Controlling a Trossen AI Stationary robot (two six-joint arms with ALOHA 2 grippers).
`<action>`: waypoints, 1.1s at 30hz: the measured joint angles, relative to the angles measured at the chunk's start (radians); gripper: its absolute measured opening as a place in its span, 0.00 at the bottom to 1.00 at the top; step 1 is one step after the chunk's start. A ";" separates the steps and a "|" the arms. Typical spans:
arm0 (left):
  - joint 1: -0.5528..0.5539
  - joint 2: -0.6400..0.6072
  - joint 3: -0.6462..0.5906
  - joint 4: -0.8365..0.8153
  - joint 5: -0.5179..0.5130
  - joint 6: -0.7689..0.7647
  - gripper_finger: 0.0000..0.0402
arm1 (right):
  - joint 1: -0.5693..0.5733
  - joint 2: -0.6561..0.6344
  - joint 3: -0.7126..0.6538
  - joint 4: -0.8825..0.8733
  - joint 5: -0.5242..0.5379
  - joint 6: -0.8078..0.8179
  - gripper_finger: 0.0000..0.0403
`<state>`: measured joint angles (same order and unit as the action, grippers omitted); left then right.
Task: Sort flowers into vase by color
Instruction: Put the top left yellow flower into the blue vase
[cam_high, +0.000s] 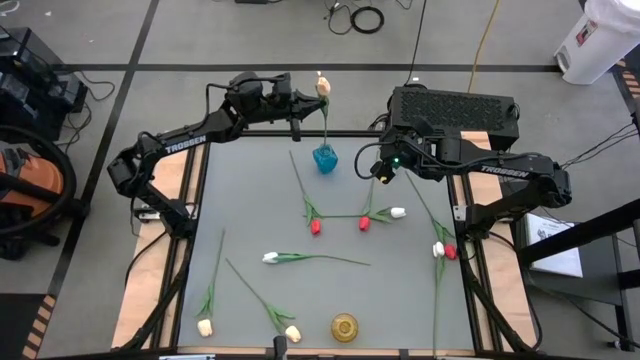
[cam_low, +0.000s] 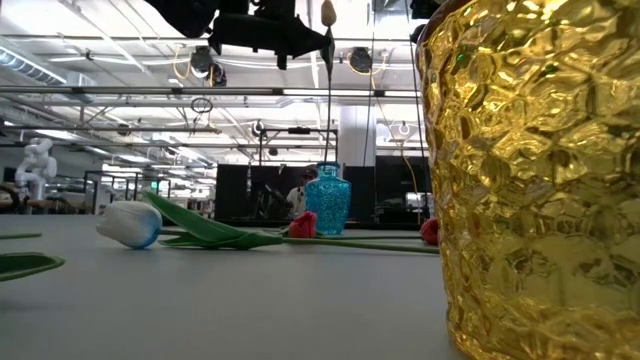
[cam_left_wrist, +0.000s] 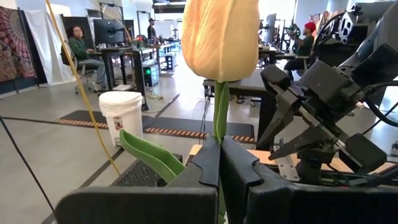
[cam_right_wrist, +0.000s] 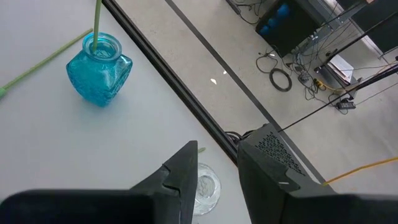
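high view, left gripper (cam_high: 297, 108): up at the far edge of the table, clamped on the stem of a cream tulip (cam_high: 323, 87), bud pointing away from the table
high view, stem: runs from the fingers straight down into the blue vase (cam_high: 325, 158), so the tulip is standing in it
high view, right gripper (cam_high: 379, 170): parked just right of the blue vase; fingers hard to make out from up here
high view, loose flowers: rest are flat on the table (cam_high: 250, 215); two red buds (cam_high: 315, 227) mid-table, a white one (cam_high: 398, 212) beside them, another white one (cam_high: 270, 257) lower down, a red and white pair at the right edge, two cream ones (cam_high: 204, 327) near the front
high view, gold vase (cam_high: 344, 326): front edge, well apart from the blue one
low view, gold vase (cam_low: 535, 170): huge, right up close, fills the right side
low view, blue vase (cam_low: 328, 199): far back, thin stem rising out of it to the cream tulip (cam_low: 328, 13) at the top
low view, white bud (cam_low: 129, 223): lying left with a green leaf next to it
left wrist view, left gripper (cam_left_wrist: 219, 163): pinched tight on the green stem, cream tulip (cam_left_wrist: 220, 38) upright just above the fingers
right wrist view, right gripper (cam_right_wrist: 217, 171): fingers partly apart, holding nothing
right wrist view, blue vase (cam_right_wrist: 99, 68): stem dropping into its mouth, well clear of the fingers
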<state>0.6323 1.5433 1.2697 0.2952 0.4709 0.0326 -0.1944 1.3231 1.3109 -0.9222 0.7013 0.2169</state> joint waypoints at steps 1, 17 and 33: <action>0.000 0.000 0.000 -0.002 0.000 0.000 0.01 | 0.000 0.000 0.000 0.000 0.000 0.000 0.26; 0.000 0.000 0.000 -0.041 0.000 0.000 0.11 | 0.000 0.000 0.000 -0.011 0.000 0.007 0.26; 0.000 0.000 0.000 -0.054 0.000 0.001 0.27 | 0.000 0.000 0.000 -0.011 0.000 0.007 0.26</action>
<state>0.6323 1.5429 1.2697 0.2409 0.4709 0.0334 -0.1946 1.3231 1.3109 -0.9329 0.7011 0.2239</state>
